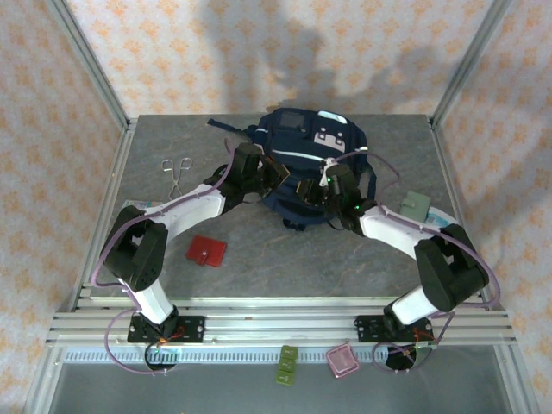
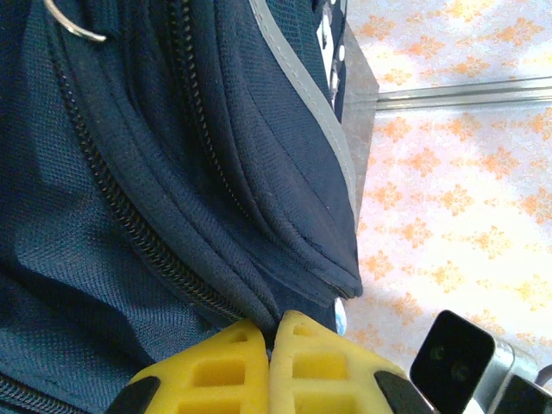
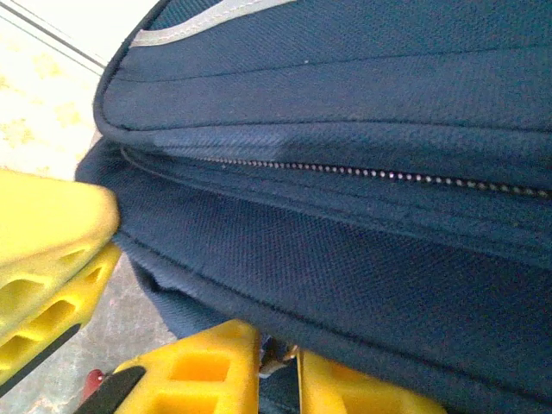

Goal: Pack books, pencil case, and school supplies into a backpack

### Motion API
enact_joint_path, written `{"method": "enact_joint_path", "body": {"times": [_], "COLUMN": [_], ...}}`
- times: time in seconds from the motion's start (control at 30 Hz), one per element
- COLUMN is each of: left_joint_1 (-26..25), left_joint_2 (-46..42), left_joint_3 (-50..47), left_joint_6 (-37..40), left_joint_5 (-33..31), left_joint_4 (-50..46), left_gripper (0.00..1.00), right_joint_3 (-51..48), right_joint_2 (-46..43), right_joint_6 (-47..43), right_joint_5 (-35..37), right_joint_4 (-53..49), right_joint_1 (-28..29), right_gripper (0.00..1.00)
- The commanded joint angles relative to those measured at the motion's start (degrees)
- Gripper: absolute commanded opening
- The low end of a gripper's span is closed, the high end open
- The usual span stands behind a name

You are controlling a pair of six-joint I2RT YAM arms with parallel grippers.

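1. Yellow and pressed together, my left gripper [image 2: 274,322] pinches a seam fold of the backpack [image 2: 129,172], likely to steady its opening.
2. My right gripper [image 3: 278,345] sits against the backpack's side by its zip, jaws narrowly parted; I cannot tell whether they grip anything.
3. A flat red square item lies on the table [image 1: 293,259], near-left of the backpack, apart, unpacked.

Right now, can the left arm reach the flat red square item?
Probably, once it lets go: the flat red square item lies uncovered beside that arm, but the left gripper pinches the navy-blue fabric backpack.
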Motion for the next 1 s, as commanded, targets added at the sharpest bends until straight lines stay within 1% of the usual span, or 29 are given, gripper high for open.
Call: {"method": "enact_joint_path", "body": {"times": [0.0, 0.13, 0.17, 0.23, 0.3, 0.33, 0.43, 0.53, 0.57, 0.7, 0.8, 0.97], "left_joint_1": [-0.2, -0.22, -0.25, -0.29, -0.26, -0.26, -0.2, -0.1, 0.13, 1.13, 2.44, 4.51], "left_joint_2": [-1.47, -1.27, -1.23, -1.21, -1.08, -0.97, -0.86, -0.68, -0.59, -0.83, -1.84, -2.72], "left_joint_3": [2.18, 2.34, 2.43, 2.5, 2.65, 2.77, 3.04, 3.22, 3.16, 2.21, 0.5, -2.43], "left_joint_6": [-0.24, -0.41, -0.47, -0.5, -0.63, -0.59, -0.59, -0.46, -0.26, 0.96, 2.36, 3.6], "left_joint_5": [1.42, 1.5, 1.58, 1.5, 1.59, 1.5, 1.33, 0.85, 0.75, -0.56, -2.09, -2.98], "left_joint_4": [4.36, 4.63, 4.68, 4.76, 4.9, 4.81, 4.81, 4.73, 4.59, 3.5, 2.52, 2.13], "left_gripper": [0.0, 0.0, 0.0, 0.0, 0.0, 0.0, 0.0, 0.0, 0.0, 0.0, 0.0, 0.0], "right_joint_3": [2.65, 1.93, 1.54, 1.08, 0.75, 0.63, 0.92, -0.07, -0.1, 0.28, -0.85, -5.76], "right_joint_2": [1.45, 1.8, 1.63, 1.78, 1.97, 2.08, 2.66, 2.35, 2.12, 0.93, -0.32, -4.19], "right_joint_6": [1.77, 3.47, 3.66, 4.1, 3.94, 3.87, 3.71, 3.17, 2.95, 1.3, 0.16, 0.15], "right_joint_5": [2.73, 5.92, 5.96, 6.19, 6.49, 6.7, 7.46, 8.6, 9.22, 11.67, 13.56, 16.12], "right_joint_4": [3.4, 3.17, 3.74, 3.95, 4.24, 4.27, 2.6, 1.55, 0.4, -7.64, -13.71, -16.6], "right_joint_1": [-0.08, -0.07, -0.08, -0.01, 0.01, 0.01, 0.01, 0.1, 0.08, -0.37, -1.72, -6.71], "right_gripper": [0.17, 0.22, 0.24, 0.25, 0.15, 0.13, 0.13, 0.01, 0.0, 0.0, 0.0, 0.0]}}
